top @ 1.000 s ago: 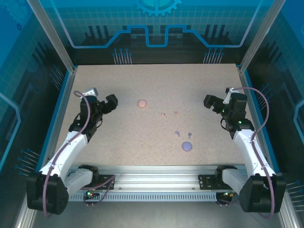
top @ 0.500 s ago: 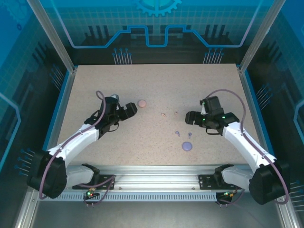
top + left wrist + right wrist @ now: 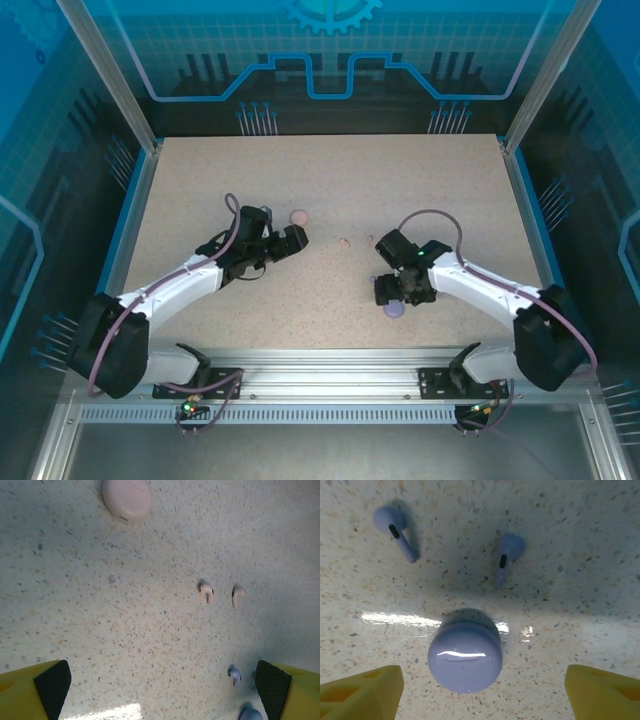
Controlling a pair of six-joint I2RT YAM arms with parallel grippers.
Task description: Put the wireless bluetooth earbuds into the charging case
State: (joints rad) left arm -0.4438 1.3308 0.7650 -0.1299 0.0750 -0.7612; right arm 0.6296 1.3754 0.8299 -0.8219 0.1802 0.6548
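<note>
Speckled table point(image 3: 330, 170), right hand point(image 3: 481, 696) (fingers apart) above purple case point(image 3: 465, 652).

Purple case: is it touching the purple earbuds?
Apart. The right wrist view shows bare speckled table between the purple case and both purple earbuds.

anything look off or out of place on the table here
Nothing looks damaged or spilled. The two pale pink plastic earbuds and two purple plastic earbuds lie loose on the speckled table, outside the round pink case and round purple case, both apparently shut.
</note>
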